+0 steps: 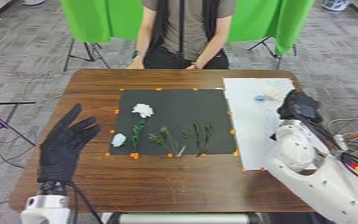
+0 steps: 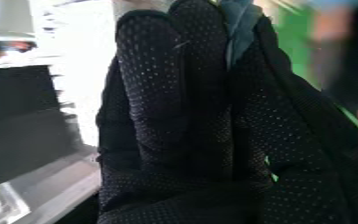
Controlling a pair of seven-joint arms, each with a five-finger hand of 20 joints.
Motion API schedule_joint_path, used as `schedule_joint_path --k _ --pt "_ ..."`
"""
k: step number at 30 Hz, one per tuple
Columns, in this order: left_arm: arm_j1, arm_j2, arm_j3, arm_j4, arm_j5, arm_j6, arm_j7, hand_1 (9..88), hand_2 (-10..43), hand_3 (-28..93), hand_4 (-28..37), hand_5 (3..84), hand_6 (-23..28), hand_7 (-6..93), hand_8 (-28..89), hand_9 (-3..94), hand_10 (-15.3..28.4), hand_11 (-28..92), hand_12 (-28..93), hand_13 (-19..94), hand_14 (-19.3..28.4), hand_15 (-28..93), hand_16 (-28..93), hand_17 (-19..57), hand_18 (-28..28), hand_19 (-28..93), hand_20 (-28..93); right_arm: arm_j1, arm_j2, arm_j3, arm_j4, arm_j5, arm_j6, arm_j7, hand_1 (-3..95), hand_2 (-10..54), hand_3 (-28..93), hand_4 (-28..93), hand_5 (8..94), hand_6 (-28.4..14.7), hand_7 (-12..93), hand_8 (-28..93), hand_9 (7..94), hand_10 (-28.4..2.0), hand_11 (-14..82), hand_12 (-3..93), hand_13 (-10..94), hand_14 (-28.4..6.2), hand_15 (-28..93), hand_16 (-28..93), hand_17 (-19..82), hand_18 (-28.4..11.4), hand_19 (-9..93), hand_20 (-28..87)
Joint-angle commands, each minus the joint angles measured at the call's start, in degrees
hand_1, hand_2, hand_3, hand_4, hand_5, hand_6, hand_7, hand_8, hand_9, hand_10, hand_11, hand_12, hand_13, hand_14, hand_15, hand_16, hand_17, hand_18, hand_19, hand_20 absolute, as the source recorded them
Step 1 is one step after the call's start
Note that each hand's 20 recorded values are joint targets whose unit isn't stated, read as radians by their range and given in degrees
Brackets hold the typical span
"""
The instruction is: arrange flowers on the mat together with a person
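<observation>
No readable words, labels, brands, numbers or signs appear anywhere, from the upper edge of either frame to the lower.

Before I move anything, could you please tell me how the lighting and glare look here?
Head view: fairly even light; the white sheet is bright, and the green stems stand out little against the dark mat. Right wrist view: strong glare beside the right hand washes part of the background to near white.

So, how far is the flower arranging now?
On the dark mat, a white flower, a pale blue flower and green stems already lie. The right hand pinches a blue-grey piece. Left, probably: placing it, maybe also the cream piece over the white sheet.
</observation>
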Motion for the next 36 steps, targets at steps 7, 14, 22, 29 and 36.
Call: schedule_joint_path --k 7,14,22,29,36 --pt "1.6 1.17 -0.33 -0.72 -1.43 1.50 2.14 22.4 7.8 75 -26.6 34.2 7.0 11.7 -9 38.3 19.1 26 11 31 25.4 53 -9 -2.7 27.5 71 -6 18.0 -16.8 -20.4 -4.1 5.1 2.2 -15.6 63.9 -9.5 64 -28 81.5 1.3 27 -2 93.7 -5.7 12.6 37.6 84 -2.9 46 32 28 -14.4 72 14" --pt "-1.3 1.61 1.16 0.18 -1.18 0.99 1.71 22.3 7.7 75 -26.6 34.2 7.0 11.7 -9 38.3 19.1 26 11 31 25.3 53 -9 -2.7 27.5 71 -6 24.2 -24.0 -30.2 2.2 7.0 0.2 -18.9 63.4 -9.5 64 -28 81.0 1.8 27 -3 93.7 -5.2 12.1 38.0 84 -2.5 46 33 28 -13.2 71 13" --pt "-1.0 2.74 1.37 -0.02 -1.47 1.93 2.31 22.4 7.7 75 -26.6 34.2 7.1 11.7 -9 38.2 19.1 26 11 30 25.1 52 -9 -2.7 27.4 71 -6 26.1 -25.9 -36.7 6.0 7.1 -0.5 -22.3 62.3 -9.5 64 -28 78.6 2.7 30 -4 91.7 -5.9 11.8 38.8 81 -2.2 45 34 27 -11.1 66 12" --pt "-1.2 2.73 1.71 0.09 -1.55 1.53 2.38 22.3 7.7 75 -26.6 34.3 7.1 11.6 -9 38.0 19.0 26 11 29 25.0 52 -9 -2.7 27.4 71 -7 25.6 -25.8 -36.9 6.9 6.1 -6.7 -21.7 59.6 -9.5 64 -28 77.5 3.2 28 -6 89.0 -7.2 11.9 38.5 76 -3.2 47 33 22 -12.4 65 13" --pt "-1.5 2.77 1.62 0.21 -1.26 1.13 1.95 22.3 7.7 75 -26.5 34.4 7.2 11.7 -9 38.0 19.2 26 11 29 24.9 52 -8 -2.7 27.4 71 -7 25.6 -25.9 -36.6 6.7 5.3 -8.8 -21.6 56.0 -9.5 65 -28 75.0 3.4 24 -7 86.6 -7.9 14.0 35.9 66 -6.0 54 27 16 -14.9 64 19"
